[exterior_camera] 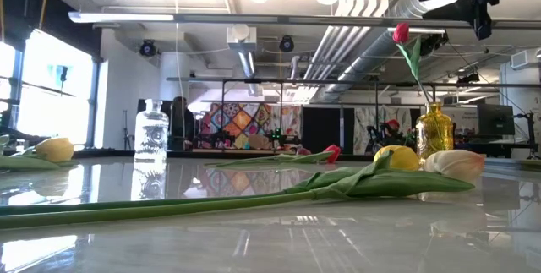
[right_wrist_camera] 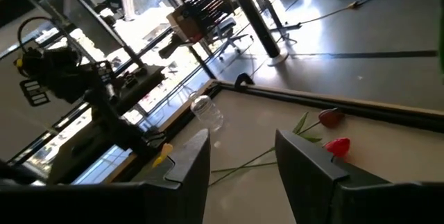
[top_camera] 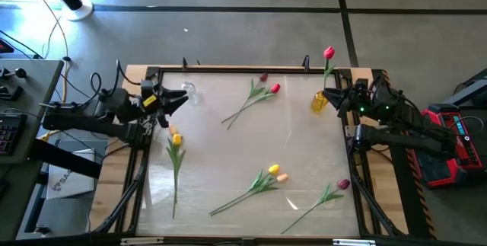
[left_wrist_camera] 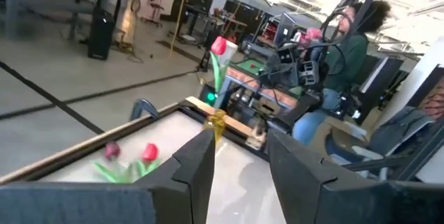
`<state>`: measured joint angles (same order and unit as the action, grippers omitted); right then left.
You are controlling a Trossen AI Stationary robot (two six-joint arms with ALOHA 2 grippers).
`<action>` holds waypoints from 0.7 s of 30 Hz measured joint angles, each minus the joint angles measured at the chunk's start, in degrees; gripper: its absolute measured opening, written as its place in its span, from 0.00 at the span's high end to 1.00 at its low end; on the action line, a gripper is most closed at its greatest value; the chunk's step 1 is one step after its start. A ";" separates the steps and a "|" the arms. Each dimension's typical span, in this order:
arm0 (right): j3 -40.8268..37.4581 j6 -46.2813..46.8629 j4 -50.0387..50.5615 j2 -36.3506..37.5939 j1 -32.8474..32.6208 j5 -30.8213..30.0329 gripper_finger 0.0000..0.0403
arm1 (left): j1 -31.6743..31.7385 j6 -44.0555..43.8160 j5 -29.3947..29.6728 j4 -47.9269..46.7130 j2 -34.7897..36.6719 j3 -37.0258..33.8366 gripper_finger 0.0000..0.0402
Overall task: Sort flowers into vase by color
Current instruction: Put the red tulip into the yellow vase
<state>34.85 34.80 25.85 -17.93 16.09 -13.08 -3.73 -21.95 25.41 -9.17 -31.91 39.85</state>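
Red-headed, one tulip [top_camera: 329, 52] already stands in your yellow vase [top_camera: 319, 101] at the upper right of the high view. Across the table [top_camera: 228, 154] you see loose flowers: a red pair [top_camera: 269, 86] upper centre, a yellow and a peach tulip [top_camera: 176, 139] at left, a yellow pair [top_camera: 275, 173] lower centre, a maroon one [top_camera: 343, 184] lower right. Your left gripper [top_camera: 181, 100] hovers beside the clear vase [top_camera: 189, 91], jaws parted and empty; your right gripper [top_camera: 330, 98] sits by the yellow vase, jaws apart, holding nothing.

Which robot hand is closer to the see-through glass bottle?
The left one. The left gripper hangs right beside the clear bottle at the table's far left corner. The right gripper is across the table, beside the yellow vase.
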 joint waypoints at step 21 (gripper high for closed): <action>0.00 6.63 1.26 0.00 -0.01 4.51 0.62 | -1.53 1.28 -14.38 15.68 -34.02 11.81 0.68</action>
<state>34.85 41.43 27.11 -17.94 16.08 -8.57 -5.25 -20.67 11.03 6.51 -65.93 51.66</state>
